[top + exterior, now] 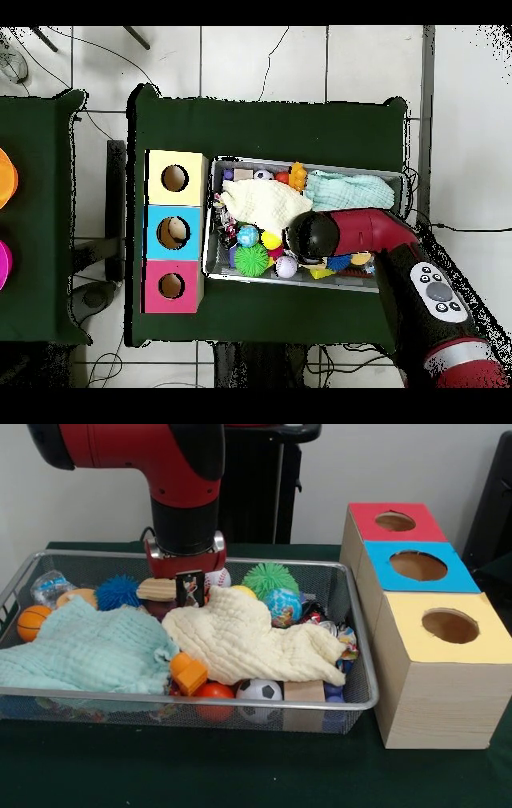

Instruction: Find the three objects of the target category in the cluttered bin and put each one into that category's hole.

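The silver wire-mesh bin (352, 664) holds a heap of toys under two cloths. A cream cloth (248, 636) lies in the middle and a pale green cloth (88, 648) at the left. My gripper (190, 589) hangs low inside the bin at the cream cloth's back edge, next to a wooden piece (157, 590) and a baseball (219, 578). In the overhead view the arm's head (312, 235) covers the gripper. Three wooden boxes with holes stand beside the bin: red top (364, 514), blue top (380, 572) and yellow top (404, 636).
Around the cloths lie a soccer ball (258, 692), a red ball (214, 694), an orange toy (189, 672), a wooden block (304, 693), a green spiky ball (270, 578), a blue spiky ball (118, 592), a globe ball (284, 605) and a small basketball (32, 622).
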You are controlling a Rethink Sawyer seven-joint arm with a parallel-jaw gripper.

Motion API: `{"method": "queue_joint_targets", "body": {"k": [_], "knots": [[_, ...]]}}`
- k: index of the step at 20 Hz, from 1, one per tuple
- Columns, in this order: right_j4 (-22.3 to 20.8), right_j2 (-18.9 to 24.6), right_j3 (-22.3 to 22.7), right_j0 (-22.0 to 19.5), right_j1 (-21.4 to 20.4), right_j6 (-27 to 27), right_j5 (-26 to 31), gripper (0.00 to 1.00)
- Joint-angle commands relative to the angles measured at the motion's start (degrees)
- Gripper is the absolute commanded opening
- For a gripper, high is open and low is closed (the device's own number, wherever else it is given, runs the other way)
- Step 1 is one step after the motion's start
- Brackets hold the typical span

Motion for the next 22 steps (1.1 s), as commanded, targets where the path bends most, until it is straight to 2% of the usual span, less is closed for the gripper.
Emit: {"method": "queue_joint_targets", "body": {"k": [1,8,10,14,22], "knots": [[-1.9,-0.4,-1.0,0.9,2.6,-5.3,5.5,0.00],[-0.3,0.2,1.0,0.8,-0.4,-5.9,7.6,0.00],[0.8,0.7,3.0,0.8,-3.2,-5.4,7.7,0.00],[5.3,2.9,8.1,0.3,-11.9,-5.5,10.0,0.00],[11.6,3.8,12.9,0.7,-20.5,-4.2,12.2,0.00]]}}
